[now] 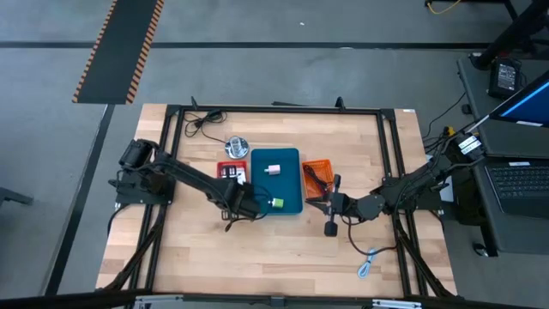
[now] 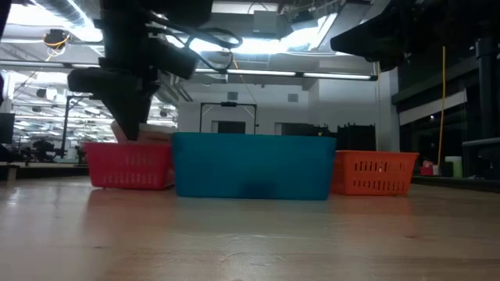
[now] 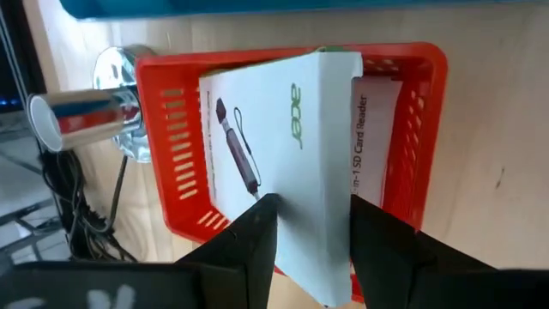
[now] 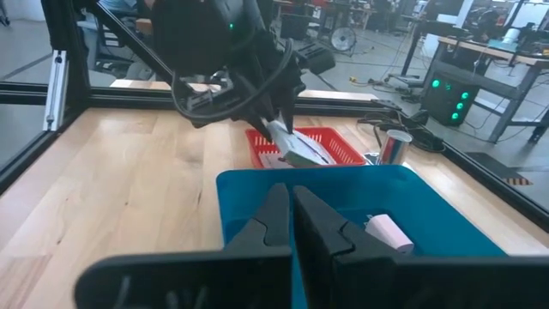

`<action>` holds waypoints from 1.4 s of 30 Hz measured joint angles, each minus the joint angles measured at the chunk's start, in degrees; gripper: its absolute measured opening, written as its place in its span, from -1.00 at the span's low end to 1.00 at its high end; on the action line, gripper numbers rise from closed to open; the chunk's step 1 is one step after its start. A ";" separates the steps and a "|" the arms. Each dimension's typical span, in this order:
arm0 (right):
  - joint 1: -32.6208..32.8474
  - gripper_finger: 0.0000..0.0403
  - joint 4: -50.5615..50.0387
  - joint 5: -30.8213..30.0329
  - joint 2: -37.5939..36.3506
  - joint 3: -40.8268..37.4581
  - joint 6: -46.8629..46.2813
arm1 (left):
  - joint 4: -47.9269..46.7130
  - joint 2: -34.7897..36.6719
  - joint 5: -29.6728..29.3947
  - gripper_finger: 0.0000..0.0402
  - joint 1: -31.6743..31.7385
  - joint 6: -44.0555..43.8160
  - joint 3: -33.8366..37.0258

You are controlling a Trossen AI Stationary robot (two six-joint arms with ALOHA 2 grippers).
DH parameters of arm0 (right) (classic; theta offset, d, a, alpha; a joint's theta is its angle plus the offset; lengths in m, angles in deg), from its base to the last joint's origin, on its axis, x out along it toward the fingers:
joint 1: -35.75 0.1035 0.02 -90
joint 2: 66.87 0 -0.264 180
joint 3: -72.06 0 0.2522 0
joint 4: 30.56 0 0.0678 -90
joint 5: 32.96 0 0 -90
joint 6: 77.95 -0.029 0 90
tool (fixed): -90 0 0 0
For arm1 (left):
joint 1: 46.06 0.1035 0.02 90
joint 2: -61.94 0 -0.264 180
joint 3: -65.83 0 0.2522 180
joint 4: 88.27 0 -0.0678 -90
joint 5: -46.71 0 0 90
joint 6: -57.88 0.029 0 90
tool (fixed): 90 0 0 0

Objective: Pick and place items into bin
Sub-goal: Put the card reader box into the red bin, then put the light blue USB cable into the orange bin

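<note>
My left gripper hangs over the red basket, shut on a white card box printed with a black stick. A second white card lies in the red basket. In the high view my left gripper is beside the blue bin, which holds a pale block and a tiny green cube. My right gripper is shut and empty at the bin's right near corner. A blue-white cable lies on the table near the right. My left gripper pinches the white card box between its two fingers at the box's end nearest the wrist. The fingers come from above, slanting. The box is lifted clear and tilted over the red basket.
An orange basket with a reddish cable stands right of the blue bin. A shiny silver round object and a black cable lie toward the far edge. A black frame rims the table.
</note>
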 joint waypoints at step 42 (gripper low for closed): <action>1.86 -1.00 -2.43 -0.20 0.00 1.25 -4.69 | 30.70 23.98 -16.92 -0.69 -18.91 -1.37 16.08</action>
